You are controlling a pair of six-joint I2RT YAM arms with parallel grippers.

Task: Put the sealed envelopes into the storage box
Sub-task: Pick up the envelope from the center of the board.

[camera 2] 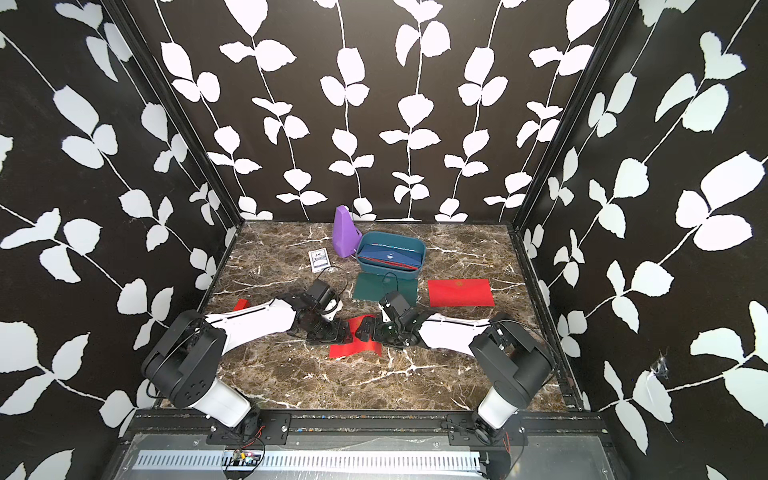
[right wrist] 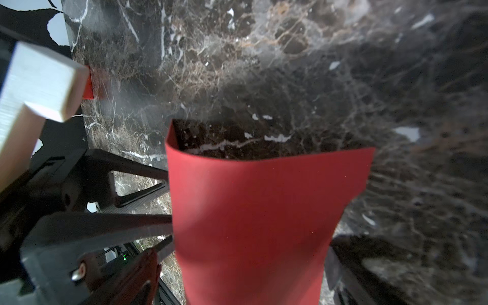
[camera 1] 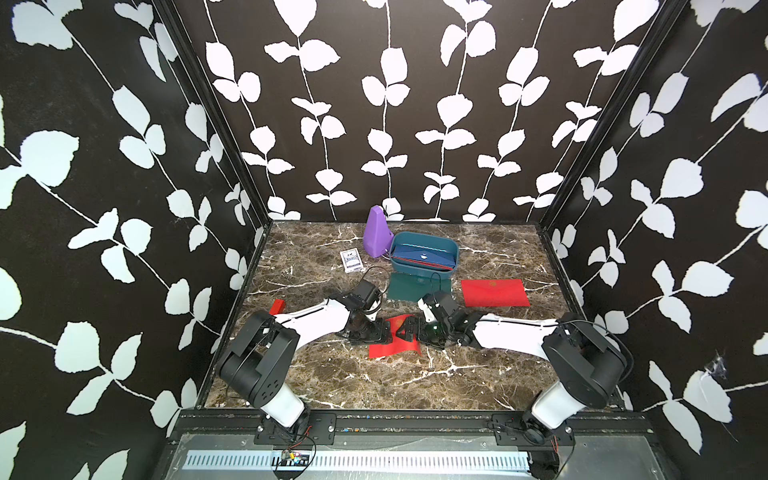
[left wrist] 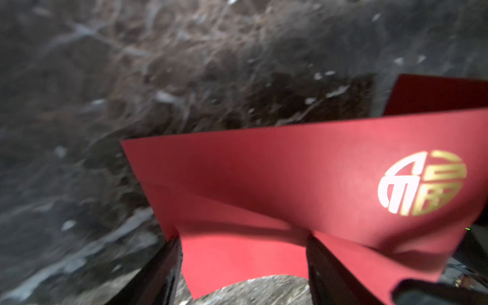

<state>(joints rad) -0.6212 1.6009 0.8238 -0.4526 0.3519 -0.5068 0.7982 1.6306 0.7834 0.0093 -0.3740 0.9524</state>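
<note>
Both claws meet over a buckled red envelope [camera 1: 394,340] at the near centre of the surface [camera 1: 374,382]: the left claw [camera 1: 384,332] straddles it, jaws spread; the right claw [camera 1: 409,330] stands wide around its end. Best to let one claw pinch an edge, lift level, and carry it to the box [camera 1: 424,259], far centre.

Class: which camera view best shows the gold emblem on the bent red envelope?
The left wrist view: the gold emblem is at its right, large and legible, on the bent red envelope. The right wrist view shows only plain red paper; in both top views the arms hide it.
</note>
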